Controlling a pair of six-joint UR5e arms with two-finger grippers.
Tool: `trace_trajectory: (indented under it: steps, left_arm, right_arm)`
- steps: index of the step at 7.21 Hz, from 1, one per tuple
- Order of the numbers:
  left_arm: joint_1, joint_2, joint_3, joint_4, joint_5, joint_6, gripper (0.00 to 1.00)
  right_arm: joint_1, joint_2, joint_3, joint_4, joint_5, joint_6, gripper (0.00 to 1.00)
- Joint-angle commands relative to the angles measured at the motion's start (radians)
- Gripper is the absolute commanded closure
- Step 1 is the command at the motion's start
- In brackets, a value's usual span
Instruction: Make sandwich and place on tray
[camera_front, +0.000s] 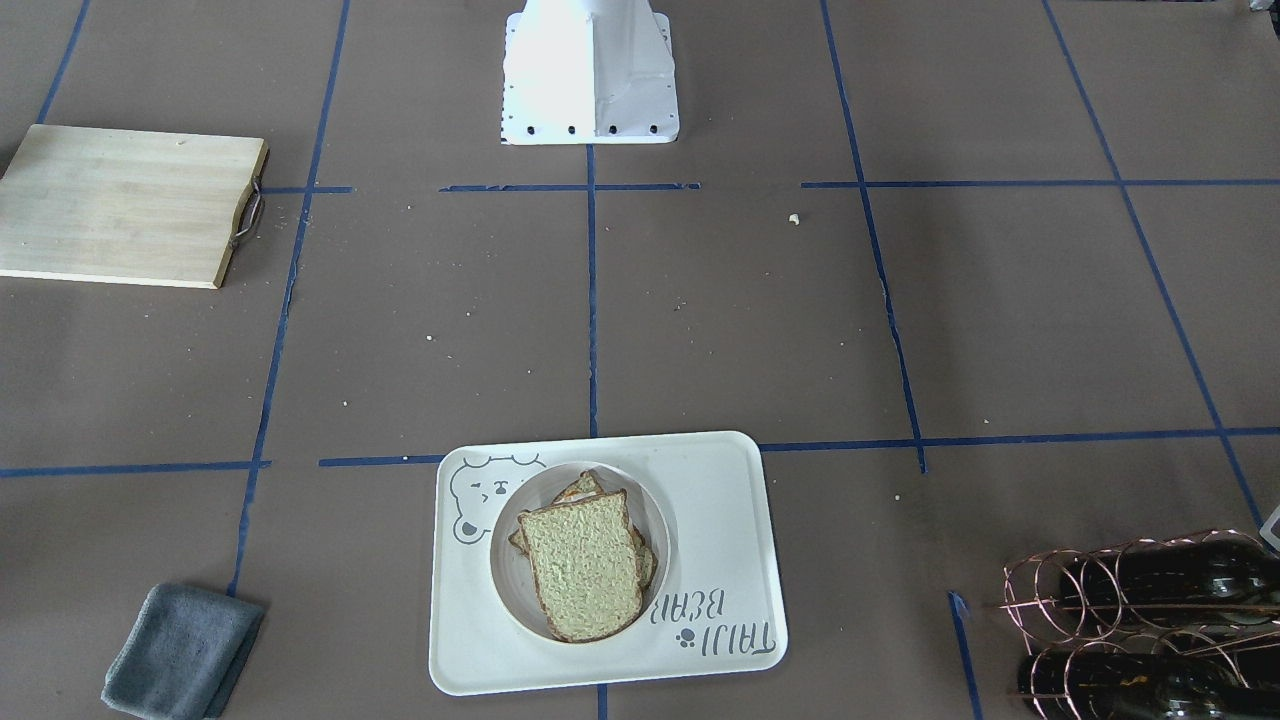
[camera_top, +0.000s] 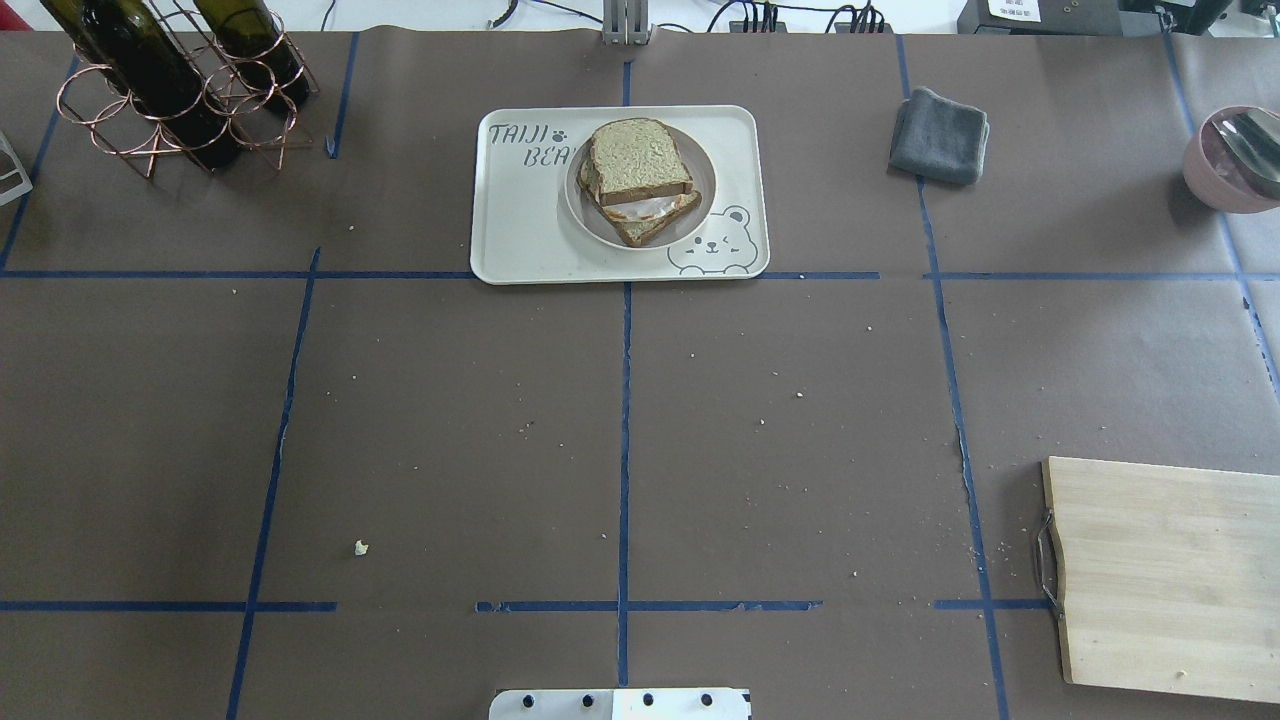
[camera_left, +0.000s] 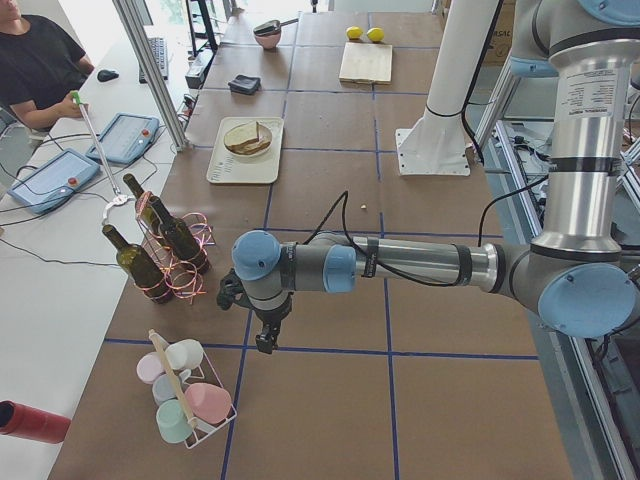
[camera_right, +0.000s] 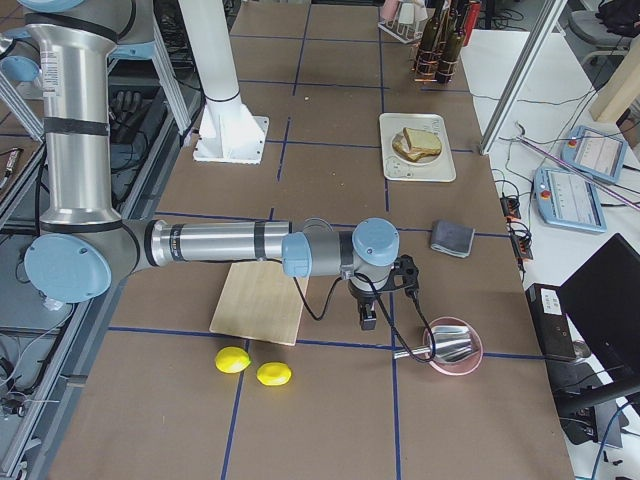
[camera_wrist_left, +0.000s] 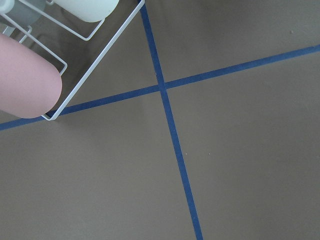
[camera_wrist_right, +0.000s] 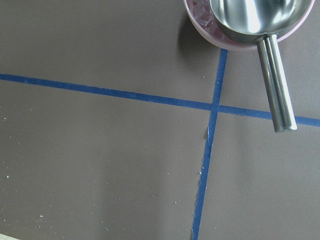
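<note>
- the sandwich (camera_top: 638, 175) lies on a round white plate (camera_top: 707, 190), and the plate stands on the tray (camera_top: 520, 225), at the middle of the table's far side from the robot's base.
- the top bread slice sits skewed over the lower one; in the overhead view a strip of white egg shows between them.
- the tray's bear drawing and "taiji bear" lettering lie beside the plate, partly covered by it.
- the left gripper (camera_left: 265, 343) hangs pointing down over the table near a crossing of blue tape lines, just beside a wire rack of pastel cups (camera_left: 187, 395). it shows only in a side view, so i cannot tell how far its claw is open, but it has hold of nothing.
- the right gripper (camera_right: 368, 322) hangs pointing down between the wooden cutting board (camera_top: 1160, 580) and a pink bowl (camera_right: 455, 352) with a metal scoop (camera_wrist_right: 250, 15) in it. its claw is likewise empty, and how far it is open likewise cannot be told.
- both grippers are well apart from the tray.
- a folded grey cloth (camera_top: 940, 135) lies near the tray, and a copper rack of wine bottles (camera_top: 170, 90) stands on its other side.
- two lemons (camera_right: 253, 366) lie near the cutting board.
</note>
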Motion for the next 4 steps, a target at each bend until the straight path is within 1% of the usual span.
trace_trajectory:
  steps: [1,2,4]
  left_arm:
    - [-0.001,-0.001,-0.003,0.0,0.0,-0.041,0.0]
    - [-0.001,-0.001,-0.003,0.0,0.0,-0.081,0.0]
    - [-0.001,-0.001,-0.004,-0.001,0.0,-0.083,0.0]
  right_arm:
    - [0.002,0.0,-0.024,0.0,0.0,-0.001,0.0]
    - [0.008,0.002,-0.032,0.0,-0.001,-0.001,0.0]
    - [0.051,-0.017,-0.032,0.002,0.0,0.057,0.0]
